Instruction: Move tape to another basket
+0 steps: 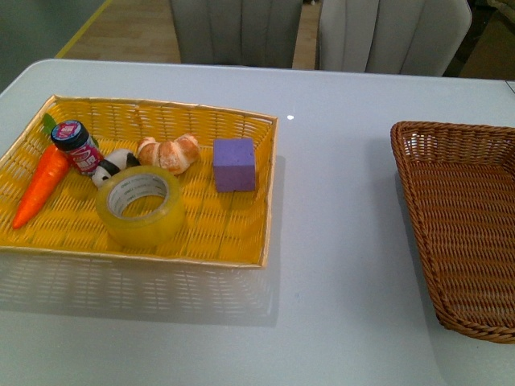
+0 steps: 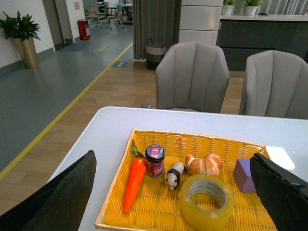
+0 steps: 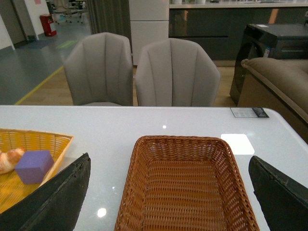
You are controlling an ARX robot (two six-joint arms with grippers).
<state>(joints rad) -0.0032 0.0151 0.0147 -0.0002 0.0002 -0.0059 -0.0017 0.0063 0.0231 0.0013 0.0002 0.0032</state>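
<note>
Front view: the tape lies flat at lower middle in the yellow basket, the brown basket far right across the bench; left wrist view: my left pincer gapes wide, best lowered one finger inside the core; right wrist view: right pincer wide too.

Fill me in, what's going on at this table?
Nothing is gripped yet. The tape lies flat in the yellow basket, near a croissant and a purple block. The brown basket sits apart to the right, with nothing visible in it. The left fingers are spread open facing the yellow basket, and the right fingers are open facing the brown one. Neither touches anything.
</note>
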